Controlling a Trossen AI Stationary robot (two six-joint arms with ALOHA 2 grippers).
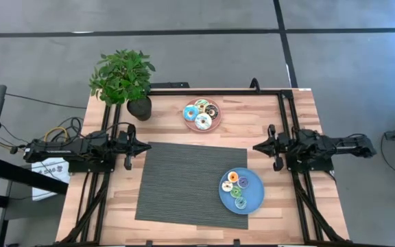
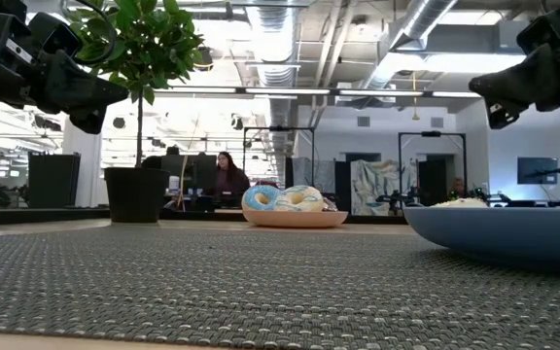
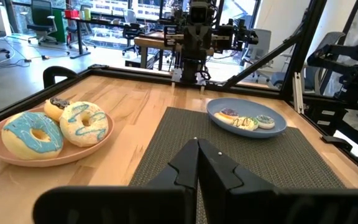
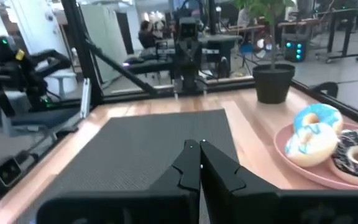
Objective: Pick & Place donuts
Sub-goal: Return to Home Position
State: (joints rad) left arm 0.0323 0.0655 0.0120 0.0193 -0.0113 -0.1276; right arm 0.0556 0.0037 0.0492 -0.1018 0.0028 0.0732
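Observation:
Four larger donuts (image 1: 201, 113) lie on a pink plate (image 1: 214, 126) toward the table's far edge: one cyan-iced, one white with blue drizzle, one pale green and one brown. Several small donuts (image 1: 238, 186) lie on a blue plate (image 1: 255, 199) toward the near right, on the corner of a grey mat (image 1: 184, 182). My left gripper (image 1: 147, 147) is shut at the mat's left edge, raised above the table and pointing level toward the right. My right gripper (image 1: 255, 146) is shut at the mat's far right corner, raised, pointing level toward the left. Neither holds anything.
A potted plant (image 1: 124, 79) stands at the far left corner of the table. Black frame rails (image 1: 218, 91) run along the far edge and both sides. The grey mat's middle is bare.

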